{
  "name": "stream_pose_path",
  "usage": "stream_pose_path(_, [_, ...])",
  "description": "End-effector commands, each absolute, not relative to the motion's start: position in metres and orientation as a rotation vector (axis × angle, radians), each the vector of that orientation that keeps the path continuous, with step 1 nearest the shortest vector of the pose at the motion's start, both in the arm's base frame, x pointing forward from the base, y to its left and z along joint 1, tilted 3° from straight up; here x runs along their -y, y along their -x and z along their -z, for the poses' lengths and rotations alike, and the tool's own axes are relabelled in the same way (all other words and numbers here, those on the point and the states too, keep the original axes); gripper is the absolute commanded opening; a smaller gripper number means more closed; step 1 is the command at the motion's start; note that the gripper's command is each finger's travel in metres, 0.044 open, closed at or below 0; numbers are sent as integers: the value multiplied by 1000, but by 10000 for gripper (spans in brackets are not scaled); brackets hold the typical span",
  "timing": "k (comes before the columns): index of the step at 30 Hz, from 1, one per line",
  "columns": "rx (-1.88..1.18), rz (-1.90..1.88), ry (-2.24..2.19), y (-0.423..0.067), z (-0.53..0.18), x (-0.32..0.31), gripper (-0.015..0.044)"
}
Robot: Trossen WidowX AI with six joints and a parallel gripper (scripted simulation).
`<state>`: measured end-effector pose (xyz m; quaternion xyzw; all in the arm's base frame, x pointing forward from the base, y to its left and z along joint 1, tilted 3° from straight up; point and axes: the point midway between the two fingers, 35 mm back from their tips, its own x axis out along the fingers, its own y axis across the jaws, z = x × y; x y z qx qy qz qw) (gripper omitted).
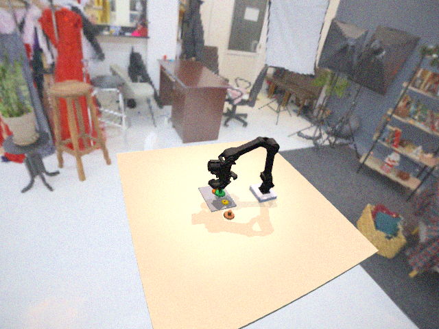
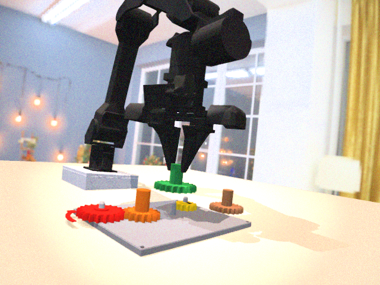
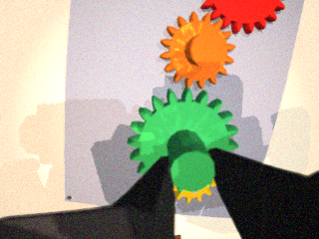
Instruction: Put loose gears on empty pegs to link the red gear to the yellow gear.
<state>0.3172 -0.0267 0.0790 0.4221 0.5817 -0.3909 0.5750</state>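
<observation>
My gripper (image 2: 177,170) (image 3: 189,160) is shut on the handle of the green gear (image 2: 175,186) (image 3: 184,117) (image 1: 220,193), holding it level above the grey board (image 2: 171,236) (image 3: 100,60) (image 1: 209,201). The red gear (image 2: 100,214) (image 3: 246,12) sits on its peg. The orange gear (image 2: 142,215) (image 3: 179,47) sits flat on the board beside it, teeth meeting. An empty peg (image 2: 173,208) stands between the orange gear and the yellow gear (image 2: 189,206) (image 1: 225,202) (image 3: 195,194). In the wrist view the green gear hides that peg and most of the yellow gear.
A brown gear (image 1: 228,214) (image 2: 226,208) with an upright handle stands on the table beyond the board, near the yellow gear's side. The red arrow (image 2: 69,215) lies beside the red gear. The arm's white base (image 1: 263,193) (image 2: 101,180) stands to the side of the board.
</observation>
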Motion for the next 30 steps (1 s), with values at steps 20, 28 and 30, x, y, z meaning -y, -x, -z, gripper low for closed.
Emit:
stream_pose_path(20, [-1277, 1094, -1168, -317, -48, 25, 0])
stream_pose_path(28, [-1269, 1108, -1182, -318, -48, 26, 0])
stream_pose_path(30, [-1278, 1092, -1166, -318, -48, 25, 0])
